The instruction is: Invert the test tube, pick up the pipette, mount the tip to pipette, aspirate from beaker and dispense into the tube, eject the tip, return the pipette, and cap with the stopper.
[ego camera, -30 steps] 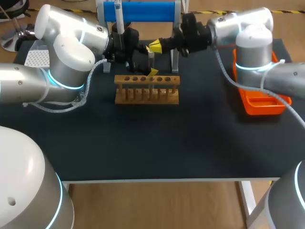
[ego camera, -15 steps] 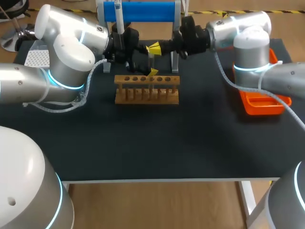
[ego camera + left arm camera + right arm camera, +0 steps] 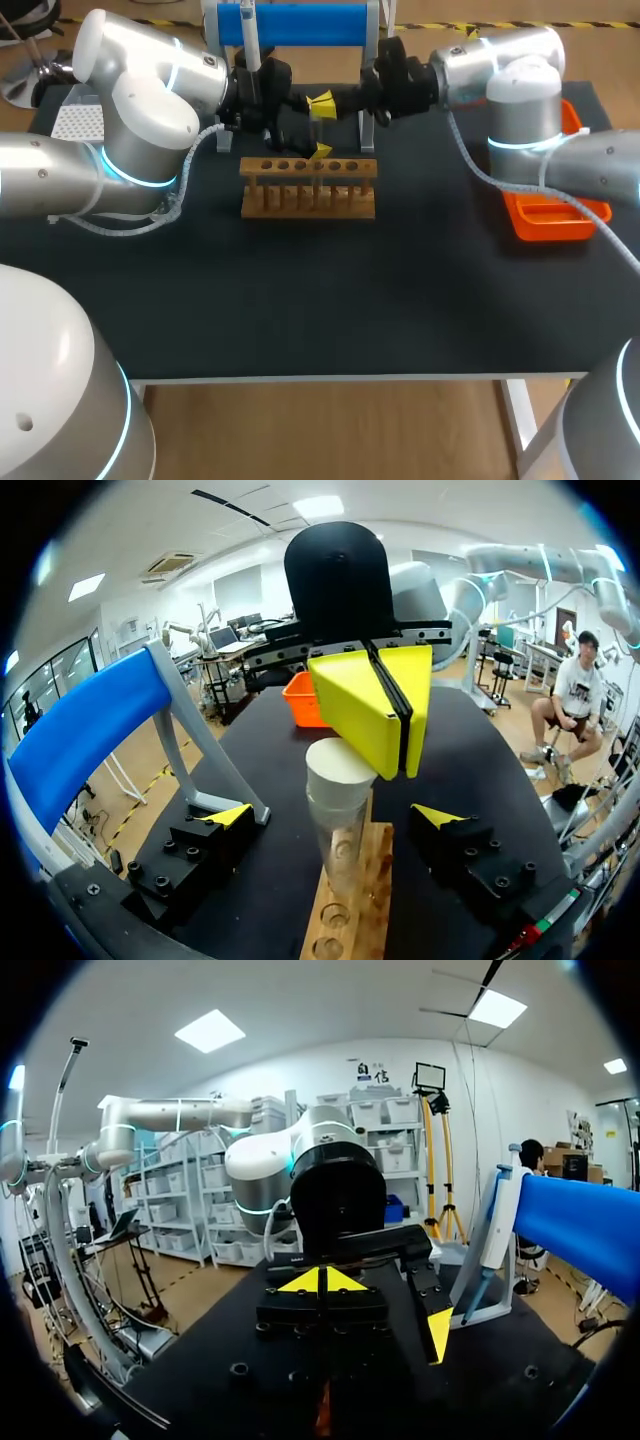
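Observation:
A clear test tube (image 3: 340, 845) stands upright in the wooden rack (image 3: 308, 190), with a white stopper (image 3: 338, 770) on its mouth. My left gripper (image 3: 333, 815) is open, one yellow tip on each side of the tube (image 3: 318, 126), neither touching it. My right gripper (image 3: 390, 705) is shut with nothing between its fingers, its joined tips right at the stopper's top edge. From overhead the right gripper (image 3: 322, 101) sits just above the tube and the left gripper (image 3: 312, 128) straddles it. The pipette (image 3: 250, 40) hangs on the blue stand (image 3: 300, 22) behind.
An orange tray (image 3: 545, 215) lies at the right under my right arm. A white tip box (image 3: 78, 122) sits at the far left behind my left arm. The stand's legs (image 3: 205, 755) rise close beside the left gripper's far finger.
My right arm has shifted slightly to the left, its shut gripper staying at the tube's top. The left arm and the tube have not moved.

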Tool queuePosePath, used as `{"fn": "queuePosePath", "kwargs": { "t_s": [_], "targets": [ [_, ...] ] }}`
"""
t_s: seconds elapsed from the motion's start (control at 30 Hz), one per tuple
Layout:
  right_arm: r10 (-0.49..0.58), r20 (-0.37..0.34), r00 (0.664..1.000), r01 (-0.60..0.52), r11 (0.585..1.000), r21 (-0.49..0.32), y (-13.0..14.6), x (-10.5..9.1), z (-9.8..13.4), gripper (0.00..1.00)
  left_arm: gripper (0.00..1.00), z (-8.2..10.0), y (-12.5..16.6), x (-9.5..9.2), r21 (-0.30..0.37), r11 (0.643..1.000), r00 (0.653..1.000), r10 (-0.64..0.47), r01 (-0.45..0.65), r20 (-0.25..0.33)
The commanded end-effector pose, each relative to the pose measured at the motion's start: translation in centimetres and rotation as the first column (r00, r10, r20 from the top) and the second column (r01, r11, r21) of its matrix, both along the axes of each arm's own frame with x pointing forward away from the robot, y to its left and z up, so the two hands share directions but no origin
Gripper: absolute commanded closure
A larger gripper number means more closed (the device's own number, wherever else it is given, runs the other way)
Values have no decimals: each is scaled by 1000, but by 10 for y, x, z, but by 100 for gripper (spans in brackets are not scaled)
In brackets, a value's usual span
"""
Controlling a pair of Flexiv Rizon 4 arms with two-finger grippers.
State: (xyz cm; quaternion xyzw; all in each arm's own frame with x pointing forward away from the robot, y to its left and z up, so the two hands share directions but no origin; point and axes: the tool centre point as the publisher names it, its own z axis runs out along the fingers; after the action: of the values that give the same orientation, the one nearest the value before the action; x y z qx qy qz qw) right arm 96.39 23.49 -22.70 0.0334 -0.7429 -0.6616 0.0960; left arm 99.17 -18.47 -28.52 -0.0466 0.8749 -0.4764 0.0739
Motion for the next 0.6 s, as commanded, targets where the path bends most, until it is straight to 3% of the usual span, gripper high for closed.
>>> {"fn": "queuePosePath", "kwargs": {
  "t_s": [0.03, 0.2, 0.5, 0.53, 0.6],
  "targets": [
    [2, -1, 1000, -2, 1000, -7, 0, 1, -8, 100, 0, 0, -1, 0, 2, 1000, 1000, 2, -2, 0],
    [-6, 3, 1000, 6, 1000, 3, -2, 4, -4, 100, 0, 0, -1, 0, 2, 1000, 1000, 2, -2, 0],
    [-12, 62, 998, 7, 997, 73, -10, 6, 37, 100, 0, 0, -1, 0, 2, 1000, 1000, 2, -2, 0],
    [-15, 72, 997, 10, 997, 76, -13, 6, 42, 91, 0, 0, -1, 0, 2, 1000, 1000, 2, -2, 0],
    [-30, 93, 995, 22, 997, 80, -20, 6, 52, 33, 0, 0, -1, 0, 2, 1000, 1000, 2, -2, 0]
  ]
}}
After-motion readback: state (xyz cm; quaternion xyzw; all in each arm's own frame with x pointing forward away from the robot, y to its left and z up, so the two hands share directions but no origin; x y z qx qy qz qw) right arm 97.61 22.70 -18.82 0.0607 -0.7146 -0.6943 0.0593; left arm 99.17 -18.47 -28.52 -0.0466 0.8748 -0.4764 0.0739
